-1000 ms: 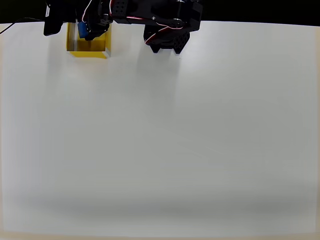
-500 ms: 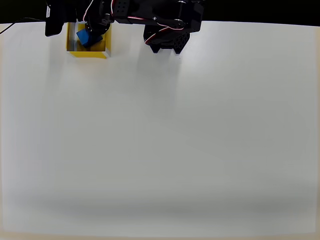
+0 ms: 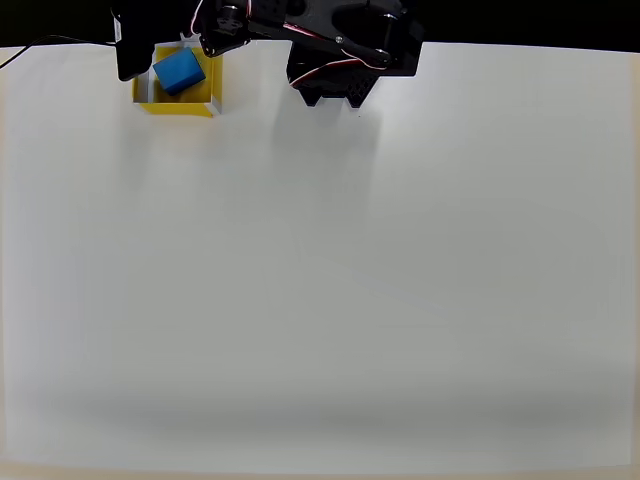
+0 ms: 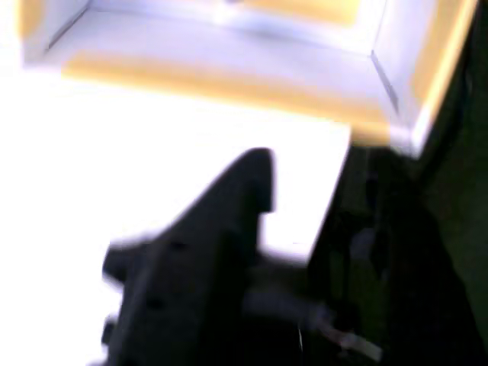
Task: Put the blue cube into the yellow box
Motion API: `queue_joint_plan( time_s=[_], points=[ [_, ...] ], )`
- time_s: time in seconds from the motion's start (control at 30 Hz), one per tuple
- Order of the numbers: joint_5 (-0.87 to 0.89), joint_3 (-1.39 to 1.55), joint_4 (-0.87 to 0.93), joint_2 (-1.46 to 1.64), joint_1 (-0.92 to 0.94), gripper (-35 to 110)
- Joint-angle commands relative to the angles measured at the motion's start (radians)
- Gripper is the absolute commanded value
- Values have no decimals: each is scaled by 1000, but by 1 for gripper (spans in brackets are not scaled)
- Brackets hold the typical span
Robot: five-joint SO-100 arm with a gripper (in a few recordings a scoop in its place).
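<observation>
— So, where is the blue cube (image 3: 180, 71)?
— Inside the yellow box (image 3: 178, 106), lying tilted on its floor, in the overhead view.
— And the box?
— At the white table's (image 3: 320, 280) far left corner, against the dark edge.
— The gripper (image 4: 301, 179)?
— Blurred in the wrist view; its fingers are nearly closed, holding nothing, near the box's wall.
</observation>
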Motion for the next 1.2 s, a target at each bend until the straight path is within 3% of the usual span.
queue_joint_plan(
  time_s=[0.0, 0.27, 0.67, 0.93, 1.17],
  points=[
    [-12, -215, 57, 81, -38, 0],
    [146, -281, 35, 164, -267, 0],
    [288, -60, -110, 345, -864, 2],
    [460, 284, -379, 523, -1238, 0],
    [555, 649, -638, 673, -1431, 0]
  ],
)
